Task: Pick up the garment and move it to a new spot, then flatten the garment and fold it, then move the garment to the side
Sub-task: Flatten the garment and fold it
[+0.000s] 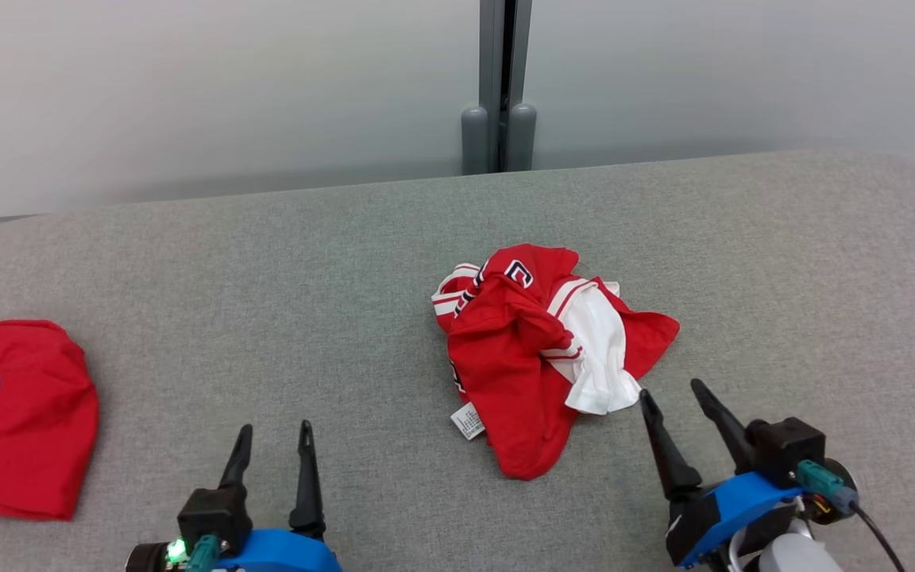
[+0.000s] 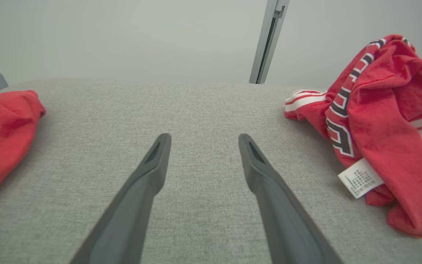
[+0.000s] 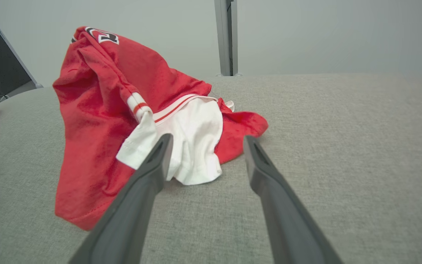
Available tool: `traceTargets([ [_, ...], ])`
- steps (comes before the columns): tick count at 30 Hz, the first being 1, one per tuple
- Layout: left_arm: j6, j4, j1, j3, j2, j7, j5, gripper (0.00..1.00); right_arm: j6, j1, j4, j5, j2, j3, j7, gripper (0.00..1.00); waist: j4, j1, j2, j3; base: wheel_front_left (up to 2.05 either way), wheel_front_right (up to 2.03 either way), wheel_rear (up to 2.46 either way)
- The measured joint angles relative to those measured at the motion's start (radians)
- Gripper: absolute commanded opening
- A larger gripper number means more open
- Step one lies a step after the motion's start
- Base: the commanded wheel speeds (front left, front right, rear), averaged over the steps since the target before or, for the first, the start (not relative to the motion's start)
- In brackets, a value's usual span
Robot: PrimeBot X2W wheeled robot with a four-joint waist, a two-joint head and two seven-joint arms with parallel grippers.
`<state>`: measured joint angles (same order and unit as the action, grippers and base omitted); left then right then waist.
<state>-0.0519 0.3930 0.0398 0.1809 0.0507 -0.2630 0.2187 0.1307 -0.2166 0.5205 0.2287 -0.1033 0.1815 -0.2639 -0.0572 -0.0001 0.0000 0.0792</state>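
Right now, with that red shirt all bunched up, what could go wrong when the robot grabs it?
1. The crumpled garment lies in overlapping folds; the open right gripper, nearest its white part, may pinch several layers and lift a lump.
2. The open left gripper stands well apart, so a one-handed lift could leave it twisted.
3. Another red garment lies at the table's left; setting this one there could tangle them.

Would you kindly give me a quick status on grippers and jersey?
Left gripper open, empty, over bare gray surface. Right gripper open, by white fold of crumpled red jersey. Path clear; red Bulls shirt far left.
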Motion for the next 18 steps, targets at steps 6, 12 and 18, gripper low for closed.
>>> traceTargets([
  [6,0.006,0.013,0.013,0.051,0.000,0.000,0.002,1.00,0.000,-0.027,0.008,-0.005,-0.013,0.086,0.000,1.00,0.015,0.0000,0.0000,0.022,0.00,0.00,0.00],
  [12,-0.002,0.020,0.024,0.092,-0.001,0.000,0.018,1.00,0.000,-0.091,0.051,0.004,-0.029,0.131,0.000,1.00,0.055,0.0000,0.0000,0.047,0.00,0.00,0.00],
  [18,-0.009,0.029,0.039,0.107,0.000,0.000,0.018,1.00,0.000,-0.142,0.090,-0.020,-0.031,0.133,0.000,1.00,0.091,0.0000,0.0000,0.078,0.00,0.00,0.00],
])
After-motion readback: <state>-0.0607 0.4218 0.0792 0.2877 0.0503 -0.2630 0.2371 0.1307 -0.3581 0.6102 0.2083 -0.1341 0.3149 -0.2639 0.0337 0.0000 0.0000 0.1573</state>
